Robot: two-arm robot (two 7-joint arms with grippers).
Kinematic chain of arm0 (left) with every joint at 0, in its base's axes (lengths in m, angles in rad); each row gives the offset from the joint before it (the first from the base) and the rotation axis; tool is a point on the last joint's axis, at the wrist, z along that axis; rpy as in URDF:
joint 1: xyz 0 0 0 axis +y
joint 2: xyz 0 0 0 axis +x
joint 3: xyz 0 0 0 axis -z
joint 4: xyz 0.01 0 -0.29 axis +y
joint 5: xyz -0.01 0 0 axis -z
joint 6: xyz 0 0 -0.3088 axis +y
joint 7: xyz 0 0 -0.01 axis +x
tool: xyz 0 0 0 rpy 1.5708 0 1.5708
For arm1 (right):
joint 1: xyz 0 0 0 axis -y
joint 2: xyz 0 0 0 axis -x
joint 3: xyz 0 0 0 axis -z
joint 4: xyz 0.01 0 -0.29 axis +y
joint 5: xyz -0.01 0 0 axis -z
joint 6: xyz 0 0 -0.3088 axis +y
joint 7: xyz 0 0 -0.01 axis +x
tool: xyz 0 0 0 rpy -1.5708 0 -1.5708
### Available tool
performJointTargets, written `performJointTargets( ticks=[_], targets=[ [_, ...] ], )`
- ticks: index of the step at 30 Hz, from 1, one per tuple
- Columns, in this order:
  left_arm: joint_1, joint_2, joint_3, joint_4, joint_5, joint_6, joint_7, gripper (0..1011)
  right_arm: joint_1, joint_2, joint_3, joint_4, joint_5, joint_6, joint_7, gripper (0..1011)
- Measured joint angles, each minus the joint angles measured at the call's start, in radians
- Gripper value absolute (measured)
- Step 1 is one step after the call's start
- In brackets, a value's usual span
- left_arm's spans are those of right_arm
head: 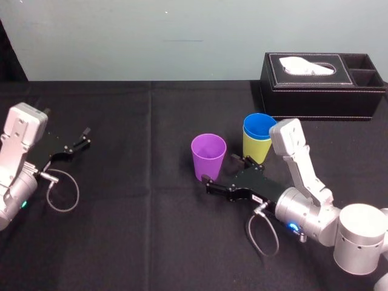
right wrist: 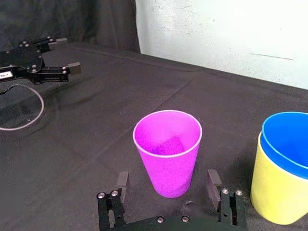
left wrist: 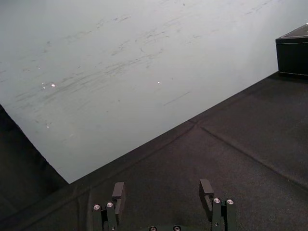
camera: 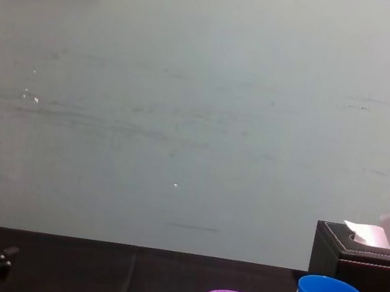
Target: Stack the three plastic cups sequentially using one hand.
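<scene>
At counter [head: 139,230] centre, right end effector [head: 219,170] is spread wide and holding nothing. Its fingers sit either side of the purple cup [head: 208,156], low near the base, with a small gap each side in the right wrist view (no contact seen). Purple cup upright, mouth up, empty. At its 2 o'clock, near but apart: blue cup [head: 259,126] nested inside yellow-green cup [head: 256,151], blue rim showing on top, both upright. White right arm [head: 303,176] runs back toward 4 o'clock. Black tissue box [head: 321,85] at the counter's 1 o'clock, far edge, white tissue sticking up. Left end effector [head: 87,137] at 9 o'clock, well apart from the cups, fingers parted, empty.
</scene>
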Motion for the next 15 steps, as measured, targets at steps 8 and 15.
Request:
performJointTargets(
  ticks=[8,15],
  targets=[
    [0.0,0.0,0.0,0.0,0.0,0.0,0.0,1011,0.024,-0.019,-0.006,0.03,-0.004,0.008,-0.008,1004],
    [0.0,0.0,0.0,0.0,0.0,0.0,0.0,1011,0.039,-0.032,-0.013,0.049,-0.014,0.006,-0.012,1004]
  ],
)
